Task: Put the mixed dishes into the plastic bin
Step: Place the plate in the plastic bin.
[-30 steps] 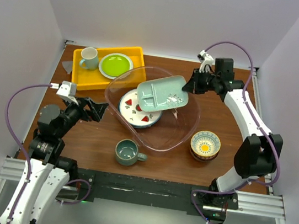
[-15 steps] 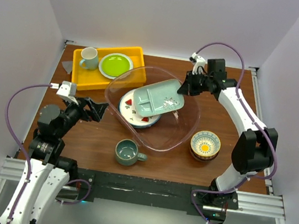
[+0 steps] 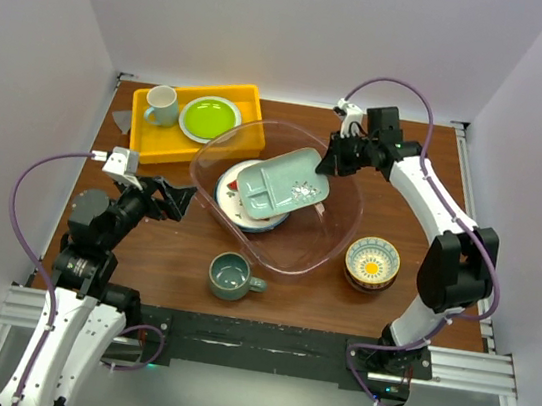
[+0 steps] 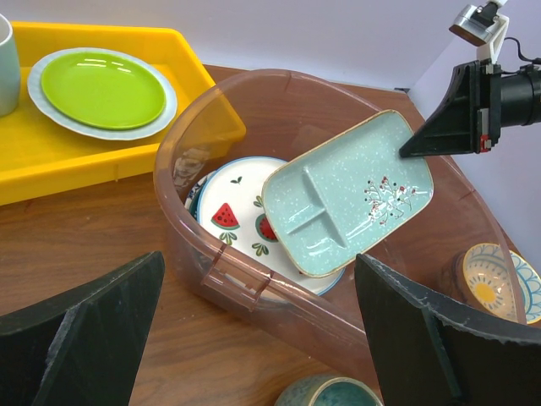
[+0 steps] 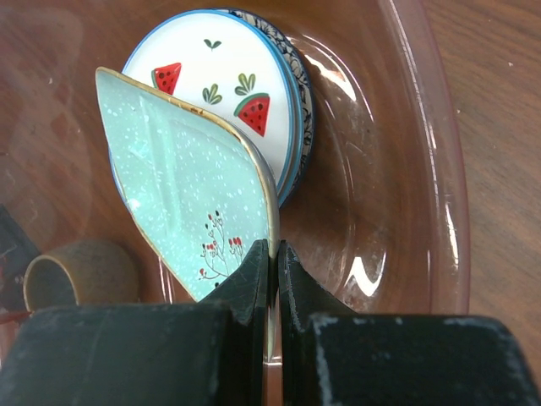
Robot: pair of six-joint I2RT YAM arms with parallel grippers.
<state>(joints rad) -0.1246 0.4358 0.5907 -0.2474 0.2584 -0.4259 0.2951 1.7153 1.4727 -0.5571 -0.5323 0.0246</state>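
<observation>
- The large clear, pink-tinted plastic bin (image 3: 327, 233) sits mid-table, its far-left corner just beside the opaque yellow rectangular tray (image 3: 158, 144). The rolled rim is the edge I'm watching, because my right arm reaches in over the far-right side. The near-right half of the floor looks bare, so there is room there.
- The pale-green rectangular divided tray (image 3: 279, 182) is inside the bin, tilted, with its low end over the plates. The right gripper (image 3: 329, 161) pinches its raised short edge, jaws pressed together on the thin rim. I judge it stiff, glazed, slippery and likely to chip. A rim pinch lets it swing, so I'd lower it flat before letting go.
- The white round plates with red fruit marks (image 3: 234, 198) lie stacked on the bin floor at the left, partly under the tray.
- 2 small patterned bowls (image 3: 373, 262), nested, stand on the table right of the bin, apart from it. The rim is the place to grip.
- The grey-green mug (image 3: 230, 276) stands upright near the bin's near wall, handle to the right.
- The left gripper (image 3: 178, 200) hovers left of the bin, spread wide and empty.
</observation>
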